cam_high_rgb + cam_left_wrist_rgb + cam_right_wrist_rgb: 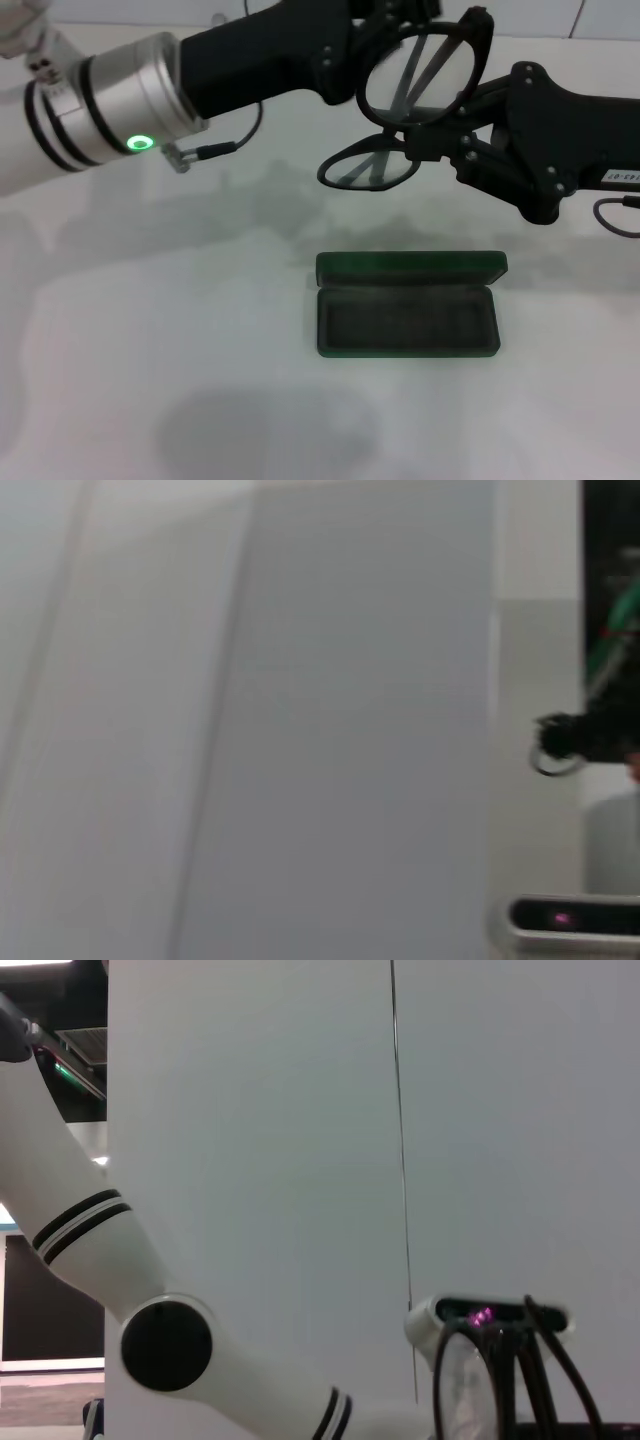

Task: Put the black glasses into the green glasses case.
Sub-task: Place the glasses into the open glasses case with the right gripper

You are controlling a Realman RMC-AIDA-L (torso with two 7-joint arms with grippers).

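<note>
The black glasses [425, 85] hang in the air above the table, one round lens above the other, between my two grippers. My right gripper [432, 145] comes in from the right and is shut on the frame near the bridge. From the left, my left gripper [385, 35] meets the rim of the upper lens. The green glasses case [405, 322] lies open on the table directly below, its lid [410, 267] tipped back and its dark lining bare. In the right wrist view a lens of the glasses [465, 1385] and the slim temple arms show close up.
White tabletop [150, 340] surrounds the case on all sides. A cable [230, 145] hangs from the left wrist. The left arm's white links [80, 1230] fill part of the right wrist view; the left wrist view faces a plain wall [300, 720].
</note>
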